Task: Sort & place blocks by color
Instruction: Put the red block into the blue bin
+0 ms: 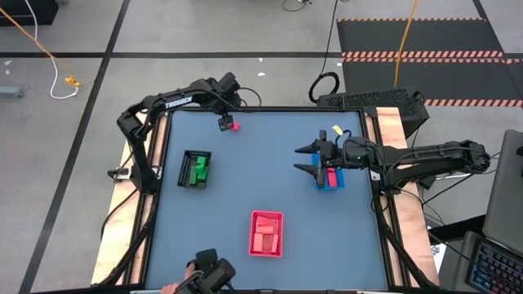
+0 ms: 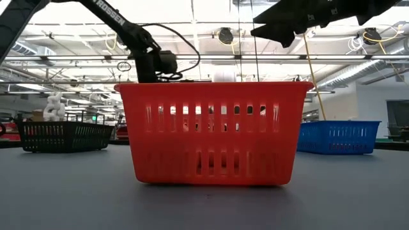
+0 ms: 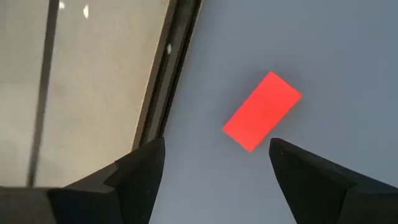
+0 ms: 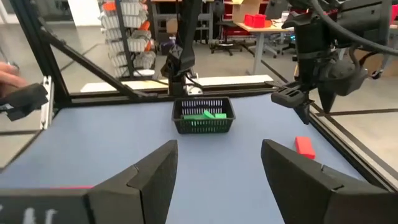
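In the left wrist view, a single magenta-red block (image 3: 262,111) lay flat on the grey-blue desk (image 3: 336,50), set at a slant to the desk's dark edge rail (image 3: 171,74). The left gripper (image 3: 214,163) hung over it with its two dark fingers (image 3: 140,171) spread wide apart, empty. The block sat between the fingers' tips and just ahead of them, touching neither. Beyond the rail, pale floor (image 3: 81,74) showed.

high: straight down | low: table-level | wrists: left down, right forward, share table (image 1: 270,163)
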